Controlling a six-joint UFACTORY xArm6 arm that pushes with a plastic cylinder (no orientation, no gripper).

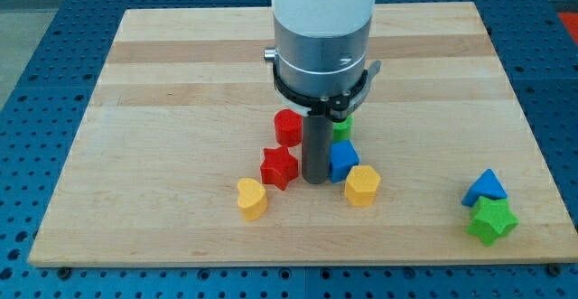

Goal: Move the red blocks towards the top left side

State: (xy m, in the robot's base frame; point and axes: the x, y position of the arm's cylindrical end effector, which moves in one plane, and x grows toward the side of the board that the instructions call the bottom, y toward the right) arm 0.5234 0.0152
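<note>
A red round block (288, 126) sits near the board's middle. A red star block (279, 166) lies just below it. My tip (314, 181) stands right of the red star, almost touching it, and below-right of the red round block. A blue block (343, 159) is against the tip's right side. A green block (342, 128) shows partly behind the rod, above the blue one.
A yellow heart block (252, 199) lies below-left of the red star. A yellow hexagon block (362, 185) lies below-right of the tip. A blue triangle block (486, 188) and a green star block (491, 219) sit at the lower right. The wooden board (181, 82) edges the scene.
</note>
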